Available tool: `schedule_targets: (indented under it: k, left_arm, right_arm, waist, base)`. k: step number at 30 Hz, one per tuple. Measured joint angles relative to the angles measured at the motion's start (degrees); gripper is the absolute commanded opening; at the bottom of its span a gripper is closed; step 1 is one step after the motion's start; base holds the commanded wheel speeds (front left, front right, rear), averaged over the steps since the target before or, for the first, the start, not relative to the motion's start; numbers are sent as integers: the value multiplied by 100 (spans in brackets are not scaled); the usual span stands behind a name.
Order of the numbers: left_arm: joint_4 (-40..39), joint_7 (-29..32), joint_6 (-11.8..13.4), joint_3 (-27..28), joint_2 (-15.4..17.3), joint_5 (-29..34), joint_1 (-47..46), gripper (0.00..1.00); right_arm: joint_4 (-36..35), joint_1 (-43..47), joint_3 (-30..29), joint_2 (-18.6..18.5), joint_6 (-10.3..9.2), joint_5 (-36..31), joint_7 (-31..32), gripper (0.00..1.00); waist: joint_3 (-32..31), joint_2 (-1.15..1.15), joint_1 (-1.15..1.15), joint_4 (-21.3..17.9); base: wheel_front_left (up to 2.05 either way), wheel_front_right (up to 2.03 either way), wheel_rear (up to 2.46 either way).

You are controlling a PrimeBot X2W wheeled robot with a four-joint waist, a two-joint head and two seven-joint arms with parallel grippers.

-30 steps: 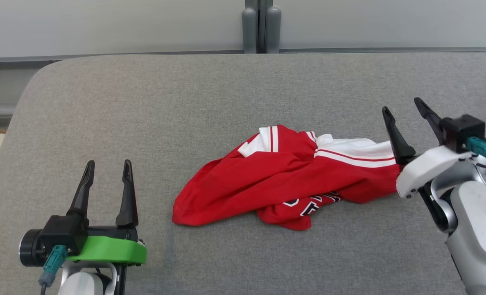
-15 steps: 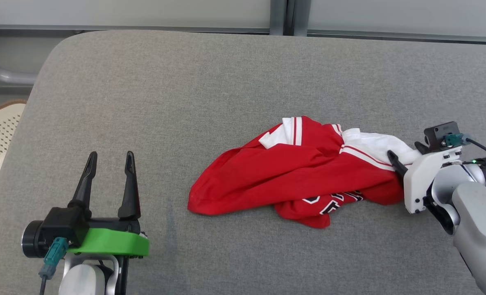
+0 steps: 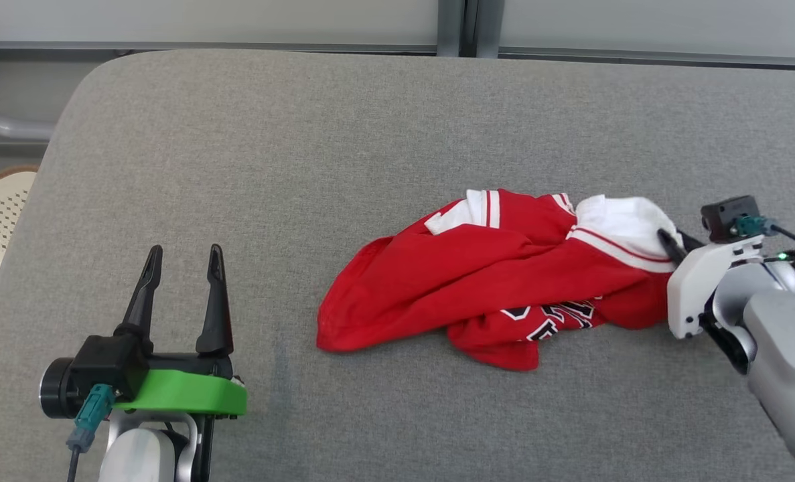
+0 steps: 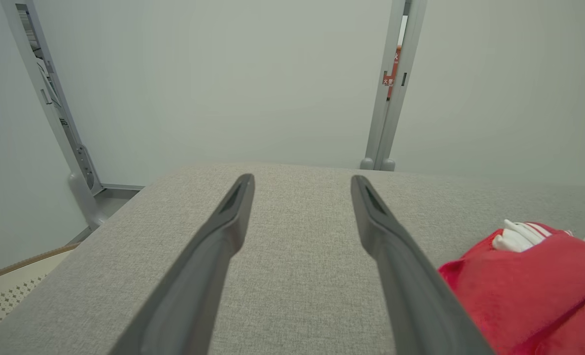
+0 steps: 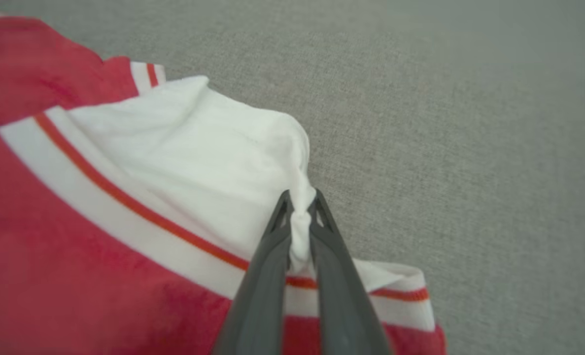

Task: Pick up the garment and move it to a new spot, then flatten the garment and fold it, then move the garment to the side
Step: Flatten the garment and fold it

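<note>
The right gripper (image 5: 301,206) pinches a bunched fold of the red-and-white jersey's (image 5: 100,212) white cloth between its fingertips, with grey fabric surface (image 5: 469,123) beyond and to the right.

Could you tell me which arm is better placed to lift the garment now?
The right. The right claw is shut on the garment at its white edge; the left claw stands open, apart from the cloth.

garment (image 3: 477,281): soft cloth, matt, creased
table (image 3: 303,167): grey woven fabric, rough, matt
left gripper (image 3: 185,251): dark plastic, matt; green base (image 3: 183,400) smooth w/ slight gloss
</note>
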Motion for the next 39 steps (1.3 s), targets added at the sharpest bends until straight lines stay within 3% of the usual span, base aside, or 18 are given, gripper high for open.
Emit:
schedule_targets:
  k: [6, 13, 18, 25, 31, 32, 33, 34, 39]
  left_arm:
    - [10, 0, 0, 35, -1, 14, -4, 100]
    - [26, 0, -8, 86, -2, 57, 34, 100]
    - [37, 0, -8, 88, -3, 56, 132, 100]
    - [60, 0, -8, 126, -4, 54, 258, 100]
    - [58, 0, -8, 134, -7, 47, 271, 100]
    - [57, 0, -8, 140, -7, 48, 271, 100]
    - [57, 0, -9, 147, -7, 49, 270, 100]
    - [62, 0, -9, 152, -7, 53, 271, 100]
    - [81, 0, -38, 158, -7, 67, 269, 100]
  right_arm:
    - [347, -602, -485, -2, -1, -475, -1103, 0]
    - [205, -732, -858, 276, -2, -959, -1456, 0]
    - [-773, 100, -1059, 283, -2, -1077, -1472, 0]
    - [-2668, 2113, -1404, 319, -2, -1135, -1477, 0]
    - [-3368, 3379, -1706, 512, -2, -1171, -1475, 0]
    - [-3414, 3470, -1758, 556, -2, -1174, -1475, 18]
    - [-3494, 3557, -1845, 631, -2, -1174, -1475, 48]
    - [-3560, 3608, -1912, 703, -3, -1174, -1475, 100]
    - [-3998, 3721, -2210, 880, -2, -1174, -1475, 100]
  waist:
    - [-75, 0, 0, -74]
    - [-238, 0, 0, -175]
    - [-352, 0, 0, -273]
    - [-494, 0, 0, -466]
    - [-502, 0, 0, -650]
    - [-496, 0, 0, -673]
    - [-487, 0, 0, -701]
    - [-481, 0, 0, -727]
    - [-458, 0, 0, -819]
  base:
    - [0, 0, 0]
    - [0, 0, 0]
    - [0, 0, 0]
    - [0, 0, 0]
    - [0, 0, 0]
    - [0, 0, 0]
    - [0, 0, 0]
    - [0, 0, 0]
    - [0, 0, 0]
